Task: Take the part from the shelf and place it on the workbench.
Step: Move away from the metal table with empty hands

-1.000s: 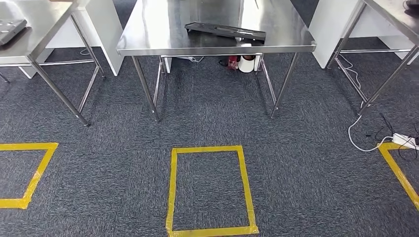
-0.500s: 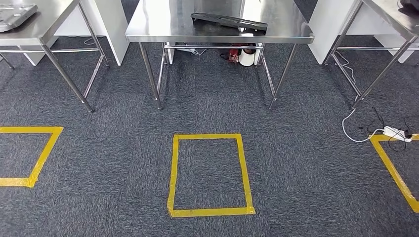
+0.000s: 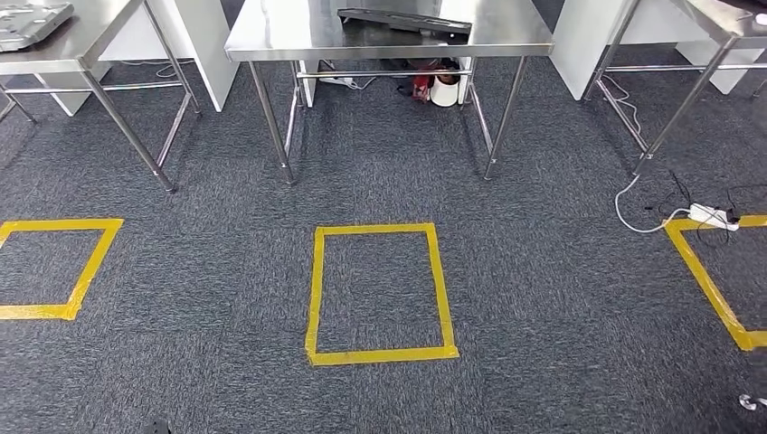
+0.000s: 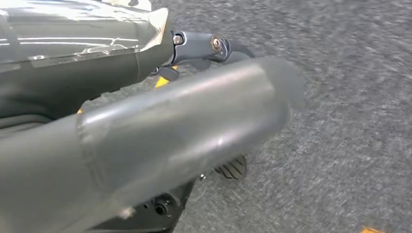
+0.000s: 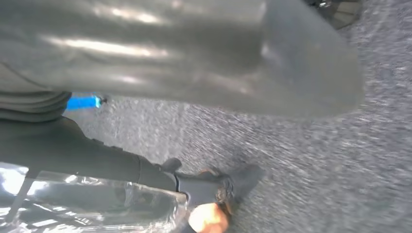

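Note:
A long flat black part (image 3: 404, 20) lies on the middle steel workbench (image 3: 271, 38) at the far edge of the head view. In the left wrist view my left hand (image 4: 194, 111) hangs over grey carpet, thumb and dark fingers (image 4: 204, 44) apart, nothing in it. My right hand (image 5: 204, 68) also hangs above the carpet in the right wrist view, its fingers (image 5: 228, 187) spread away from the thick thumb, holding nothing.
A second steel table (image 3: 90, 32) at far left carries a grey tray (image 3: 32, 18); a third table's leg (image 3: 678, 108) stands at right. Yellow tape squares (image 3: 380, 354) mark the carpet. A power strip (image 3: 710, 215) with cables lies at right. A white roll (image 3: 444, 93) sits under the workbench.
The whole picture has shifted: the workbench and tape squares have slid toward the top, so the camera has moved back from the bench. The black part stays put on the bench.

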Motion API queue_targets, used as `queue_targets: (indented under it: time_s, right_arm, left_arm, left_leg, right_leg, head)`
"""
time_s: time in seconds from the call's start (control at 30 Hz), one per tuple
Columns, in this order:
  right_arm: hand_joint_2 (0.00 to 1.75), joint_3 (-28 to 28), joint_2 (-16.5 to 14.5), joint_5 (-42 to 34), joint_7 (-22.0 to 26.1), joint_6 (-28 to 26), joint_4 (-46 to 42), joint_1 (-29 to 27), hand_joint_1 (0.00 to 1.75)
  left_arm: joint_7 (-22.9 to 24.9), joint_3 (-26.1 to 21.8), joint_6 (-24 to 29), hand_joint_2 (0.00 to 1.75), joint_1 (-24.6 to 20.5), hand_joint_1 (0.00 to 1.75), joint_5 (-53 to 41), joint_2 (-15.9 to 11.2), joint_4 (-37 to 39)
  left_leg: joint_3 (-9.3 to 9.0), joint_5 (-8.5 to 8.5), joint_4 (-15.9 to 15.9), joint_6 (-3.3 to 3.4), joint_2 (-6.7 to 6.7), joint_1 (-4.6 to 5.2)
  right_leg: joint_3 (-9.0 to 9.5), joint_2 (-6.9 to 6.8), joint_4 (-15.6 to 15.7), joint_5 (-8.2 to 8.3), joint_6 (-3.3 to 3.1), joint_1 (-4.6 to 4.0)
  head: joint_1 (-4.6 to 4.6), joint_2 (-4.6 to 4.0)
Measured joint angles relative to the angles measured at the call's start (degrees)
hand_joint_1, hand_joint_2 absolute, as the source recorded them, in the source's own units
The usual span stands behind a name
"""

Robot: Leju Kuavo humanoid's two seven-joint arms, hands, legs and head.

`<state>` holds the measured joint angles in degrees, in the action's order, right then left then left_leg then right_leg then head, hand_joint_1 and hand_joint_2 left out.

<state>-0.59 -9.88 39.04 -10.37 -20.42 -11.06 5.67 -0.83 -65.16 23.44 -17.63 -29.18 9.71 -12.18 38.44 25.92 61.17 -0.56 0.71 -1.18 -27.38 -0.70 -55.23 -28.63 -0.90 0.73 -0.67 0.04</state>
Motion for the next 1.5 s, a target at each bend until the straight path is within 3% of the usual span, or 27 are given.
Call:
queue_targets:
  time_s: [0.07,0.1,0.13,0.17,0.23,0.3,0.37,0.43,0.47,0.57,0.63,0.67,0.73,0.77,0.83,0.93,1.2,1.3,1.4,1.43,1.5]
  right_arm:
    - [0.0,0.4,0.1,-0.2,0.2,-0.1,0.0,0.0,0.0]
    - [0.0,0.5,0.1,-0.3,0.2,-0.1,0.0,0.0,0.0]
    - [0.0,0.7,0.2,-0.4,0.2,-0.1,0.0,-0.1,0.0]
    - [0.0,0.8,0.2,-0.4,0.1,-0.1,0.0,-0.1,0.0]
    - [0.0,1.1,0.3,-0.4,-0.1,-0.1,0.0,-0.1,0.0]
    - [0.0,1.3,0.4,-0.5,-0.3,0.0,0.0,-0.1,0.0]
    - [0.0,1.8,0.5,-0.9,-0.3,0.0,0.0,0.0,0.0]
    - [0.0,2.3,0.6,-1.4,0.0,0.2,0.0,-0.1,0.0]
    - [0.0,2.6,0.7,-1.7,0.1,0.4,0.0,-0.2,0.0]
    - [0.0,3.5,1.0,-2.5,0.8,0.5,0.0,-0.6,0.0]
    - [0.0,4.0,1.1,-2.8,1.2,0.4,0.0,-0.9,0.0]
    - [0.0,4.3,1.2,-3.0,1.3,0.3,0.0,-1.0,0.0]
    - [0.0,4.8,1.2,-3.4,1.7,0.1,0.0,-1.1,0.0]
    - [0.0,5.0,1.2,-3.5,1.9,0.0,0.0,-1.1,0.0]
    - [0.0,5.4,1.2,-3.8,2.2,-0.2,0.0,-1.1,0.0]
    - [0.0,6.1,1.1,-4.3,2.6,-0.6,0.0,-1.3,0.0]
    - [0.0,8.2,1.1,-6.5,3.2,-0.6,0.0,-1.4,0.0]
    - [0.0,9.3,1.1,-7.9,3.5,-0.4,0.0,-1.4,0.0]
    - [0.0,10.4,1.1,-8.7,3.8,-0.1,0.0,-1.3,0.0]
    - [0.0,10.7,1.1,-8.8,3.9,-0.1,0.0,-1.3,0.0]
    - [0.0,11.1,1.1,-9.0,3.9,-0.1,0.0,-1.3,0.0]
  left_arm:
    - [-0.4,0.2,0.2,0.0,-0.6,0.0,-0.1,0.5,0.0]
    - [-0.7,0.3,0.4,0.0,-0.8,0.0,-0.1,0.6,0.0]
    - [-1.1,0.4,0.6,0.0,-1.0,0.0,-0.1,0.8,0.0]
    - [-1.5,0.6,0.8,0.0,-1.2,0.0,-0.1,0.9,0.0]
    - [-1.9,0.7,1.1,0.0,-1.6,0.0,0.0,1.2,0.0]
    - [-2.3,0.8,1.5,0.0,-2.1,0.0,0.0,1.4,0.0]
    - [-2.5,1.2,2.1,0.0,-2.6,0.0,-0.7,1.7,0.0]
    - [-2.1,1.8,2.8,0.0,-2.8,0.0,-1.5,2.3,0.0]
    - [-1.8,2.0,3.2,0.0,-2.8,0.0,-1.8,2.5,0.0]
    - [-1.1,2.7,3.7,0.0,-3.0,0.0,-2.4,2.7,0.0]
    - [-0.9,3.0,3.9,0.0,-3.0,0.0,-2.8,2.8,0.0]
    - [-0.9,3.2,4.0,0.0,-3.0,0.0,-3.0,2.8,0.0]
    - [-0.8,3.6,4.3,0.0,-3.1,0.0,-3.5,2.9,0.0]
    - [-0.7,3.8,4.4,0.0,-3.1,0.0,-3.7,3.0,0.0]
    - [-0.7,4.3,4.6,0.0,-3.4,0.0,-4.1,3.1,0.0]
    - [-0.2,4.9,4.8,0.0,-3.5,0.0,-4.7,3.1,0.0]
    - [1.1,6.1,4.8,0.0,-3.7,0.0,-5.5,3.1,0.0]
    - [1.2,6.3,4.7,0.0,-3.8,0.0,-5.5,3.0,0.0]
    - [1.2,6.3,4.3,0.0,-4.0,0.0,-5.5,3.0,0.0]
    - [1.2,6.3,4.2,0.0,-4.0,0.0,-5.5,3.1,0.0]
    - [1.2,6.4,3.9,0.0,-4.2,0.0,-5.5,3.2,0.0]
  left_leg:
    - [1.71,6.24,8.0,-0.28,-0.22,-0.02]
    - [2.05,7.27,11.3,-0.32,-0.27,-0.02]
    - [1.79,6.74,13.1,-0.26,-0.27,-0.02]
    - [0.67,5.14,13.1,-0.08,-0.27,-0.01]
    - [-4.19,2.34,7.8,0.64,-0.29,0.1]
    - [-10.29,3.01,-0.6,1.46,-0.26,0.44]
    - [-12.91,4.44,-5.3,2.05,-0.21,0.9]
    - [-12.4,3.98,-6.1,2.82,-0.13,0.91]
    - [-11.99,3.46,-6.3,3.28,-0.05,0.83]
    - [-10.43,2.09,-6.3,3.89,0.14,0.84]
    - [-9.5,1.37,-6.3,3.76,0.17,0.87]
    - [-9.19,1.11,-6.2,3.62,0.17,0.86]
    - [-8.95,0.77,-6.1,3.3,0.16,0.84]
    - [-8.88,0.69,-5.9,3.06,0.16,0.95]
    - [-8.64,0.6,-5.5,2.79,0.15,1.23]
    - [-8.22,0.4,-5.2,3.18,0.07,1.13]
    - [-8.0,-0.19,-5.4,2.29,0.05,0.54]
    - [-7.66,-0.11,-5.1,2.53,0.04,0.62]
    - [-7.8,-0.63,-5.8,2.81,0.2,0.6]
    - [-7.92,-1.0,-6.3,2.97,0.36,0.46]
    - [-7.92,-1.59,-7.0,3.17,0.88,0.11]
  right_leg:
    - [-1.64,-0.07,-0.1,1.53,-0.58,-0.41]
    - [-2.47,-0.07,-0.1,2.22,-0.64,-0.6]
    - [-3.27,-0.06,-0.1,2.85,-0.64,-0.77]
    - [-4.15,-0.05,-0.2,3.45,-0.58,-0.91]
    - [-5.48,-0.01,-0.2,4.6,-0.31,-1.08]
    - [-6.26,-0.06,-0.4,5.49,0.19,-1.33]
    - [-6.78,-0.3,-0.5,6.31,0.96,-1.43]
    - [-7.54,-0.34,-1.1,6.49,1.7,-1.37]
    - [-8.29,-0.19,-2.6,5.6,1.85,-1.29]
    - [-12.52,0.28,-13.3,-0.31,1.82,-0.76]
    - [-13.48,0.33,-17.9,-2.39,2.33,-0.43]
    - [-12.15,0.33,-16.8,-2.04,2.8,-0.26]
    - [-6.69,0.31,-8.9,0.07,3.72,0.15]
    - [-4.03,0.37,-4.6,0.95,3.88,0.15]
    - [-1.63,0.48,-0.2,1.66,3.54,0.21]
    - [-1.68,0.54,0.0,1.86,3.07,0.1]
    - [-1.98,0.53,0.0,2.31,2.2,-0.48]
    - [-2.13,0.51,0.0,2.45,2.23,-0.24]
    - [-2.4,0.53,-0.2,2.55,2.67,-0.31]
    - [-2.99,0.55,-1.1,2.02,2.74,-0.36]
    - [-6.0,0.6,-6.7,-0.78,2.7,-0.19]
  head:
    - [-0.2,0.0]
    - [-0.24,0.0]
    - [-0.25,0.0]
    - [-0.27,0.0]
    - [-0.27,0.0]
    - [-0.24,0.0]
    - [-0.2,0.0]
    - [-0.19,0.0]
    - [-0.06,0.0]
    - [0.26,0.0]
    - [0.3,0.0]
    - [0.31,0.0]
    - [0.33,0.0]
    - [0.33,0.0]
    - [0.27,0.0]
    - [0.23,0.0]
    - [0.26,0.0]
    - [0.23,0.0]
    - [0.26,0.0]
    - [0.31,0.0]
    - [0.54,0.0]
